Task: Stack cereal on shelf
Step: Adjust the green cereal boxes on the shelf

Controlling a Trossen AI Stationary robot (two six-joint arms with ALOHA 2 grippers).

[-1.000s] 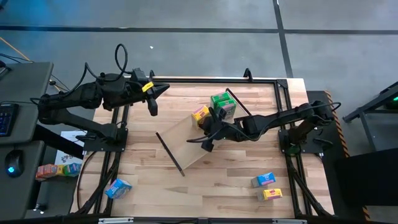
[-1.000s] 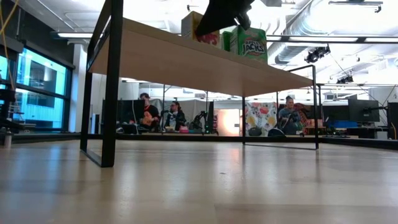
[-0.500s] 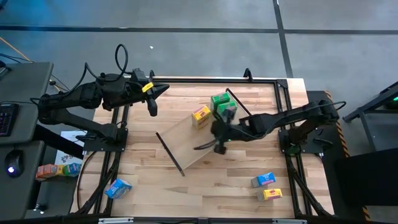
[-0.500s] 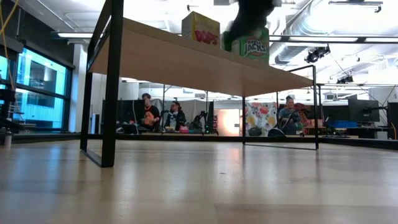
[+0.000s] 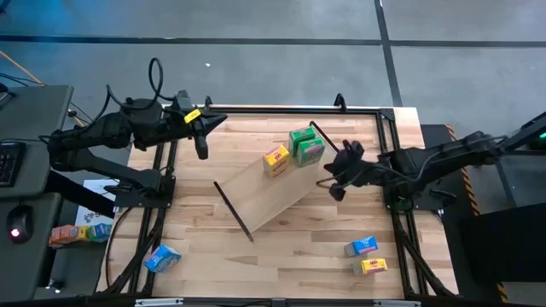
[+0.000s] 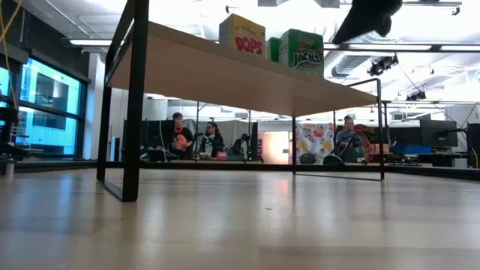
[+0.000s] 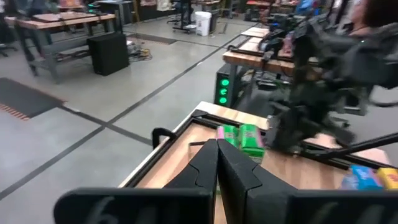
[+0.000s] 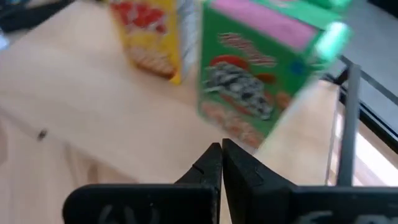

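On the near tabletop (image 5: 290, 247), three cereal boxes wait: a blue one (image 5: 161, 257) at the left corner, and a blue box (image 5: 364, 246) and a yellow box (image 5: 372, 266) to the right. Farther back, the shelf (image 5: 256, 192) carries a yellow box (image 5: 275, 159) and two green boxes (image 5: 306, 145). The right gripper (image 5: 334, 181), a second ago over the yellow box, has pulled off past the shelf's end, fingers together and empty. That placement looks done. The left gripper (image 5: 201, 147) has drifted slightly at the far left, fingers together.

Grey concrete floor (image 5: 256, 60), tall windows (image 6: 37, 112) at left, ceiling light strips (image 6: 97, 43), 3 seated people (image 6: 180, 135).
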